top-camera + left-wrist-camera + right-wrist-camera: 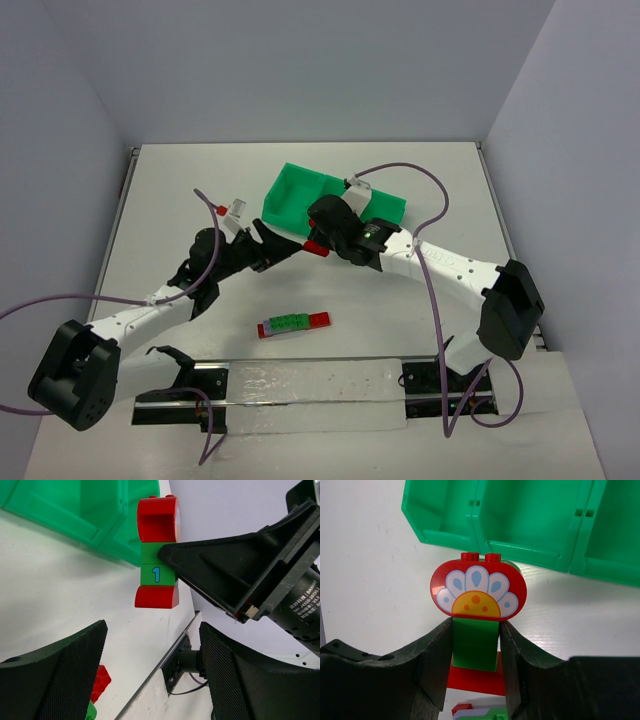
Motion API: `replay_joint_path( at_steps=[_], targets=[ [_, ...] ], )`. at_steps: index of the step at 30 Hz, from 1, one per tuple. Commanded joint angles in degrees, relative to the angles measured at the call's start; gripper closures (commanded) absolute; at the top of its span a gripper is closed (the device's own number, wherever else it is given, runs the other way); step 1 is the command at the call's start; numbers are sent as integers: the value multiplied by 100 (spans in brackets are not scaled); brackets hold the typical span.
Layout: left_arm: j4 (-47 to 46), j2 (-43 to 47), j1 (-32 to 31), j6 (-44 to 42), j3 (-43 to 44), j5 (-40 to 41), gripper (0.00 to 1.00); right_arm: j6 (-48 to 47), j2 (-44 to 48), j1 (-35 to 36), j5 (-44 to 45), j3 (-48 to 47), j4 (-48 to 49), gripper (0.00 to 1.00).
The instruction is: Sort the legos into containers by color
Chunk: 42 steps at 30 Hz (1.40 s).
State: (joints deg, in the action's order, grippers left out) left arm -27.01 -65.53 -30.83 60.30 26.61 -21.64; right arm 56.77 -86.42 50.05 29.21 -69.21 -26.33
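A stack of legos point(476, 610), a red flower-faced brick over green over red, stands upright, clamped at its green middle by the right pincer point(476, 645). Just ahead of that pincer lies the green three-compartment tray point(520, 555). The left pincer point(152, 680) gapes wide and empty, facing the held stack. A second stack point(293, 324) lies flat on the table point(180, 200), well behind both pincers.

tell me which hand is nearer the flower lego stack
Right. The right hand is shut on the flower lego stack, at its green middle; the left hand is open just short of it, not touching.
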Motion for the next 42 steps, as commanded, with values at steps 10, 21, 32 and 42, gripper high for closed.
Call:
replay_joint_path(
  at_steps=[10, 21, 32, 42],
  targets=[
    [-834, -655, -117, 98, 318, -359, 20, 0, 310, -48, -73, -83, 269, 53],
    [-1084, -1022, -328, 203, 514, -376, 28, -17, 249, -39, -145, -85, 304, 53],
    [-1254, -1313, -398, 293, 626, -294, 41, -73, 249, -33, -176, -55, 325, 53],
    [-1301, -1373, -426, 369, 679, -117, 38, -96, 286, -30, -229, 48, 386, 53]
  ],
)
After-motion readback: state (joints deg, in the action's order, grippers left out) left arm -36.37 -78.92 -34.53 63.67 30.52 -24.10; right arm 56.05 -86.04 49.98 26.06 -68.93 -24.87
